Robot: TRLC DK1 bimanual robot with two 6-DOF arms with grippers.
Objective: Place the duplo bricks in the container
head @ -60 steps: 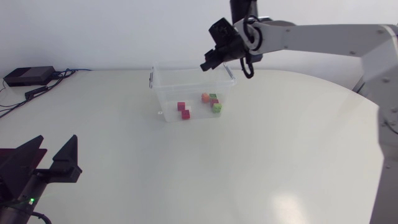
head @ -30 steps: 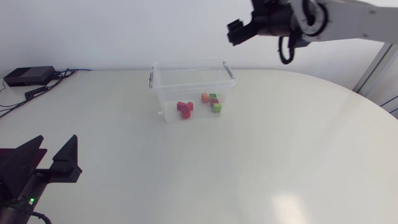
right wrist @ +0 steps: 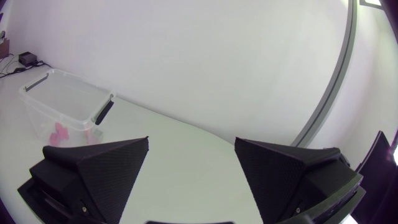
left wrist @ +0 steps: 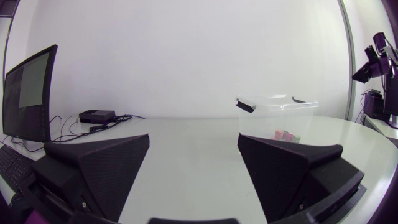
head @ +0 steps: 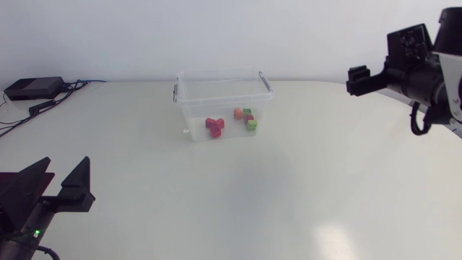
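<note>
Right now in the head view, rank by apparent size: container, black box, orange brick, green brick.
Largest: container.
Next: black box.
Smallest: orange brick and green brick, which look too alike to rank.

Small black box (head: 32, 88); trailing cables (head: 43, 106)

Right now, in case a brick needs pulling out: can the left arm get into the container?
Probably yes: only bare table lies between the open left gripper and the clear container, whose top looks uncovered. Whether it stretches that far is unclear.
</note>
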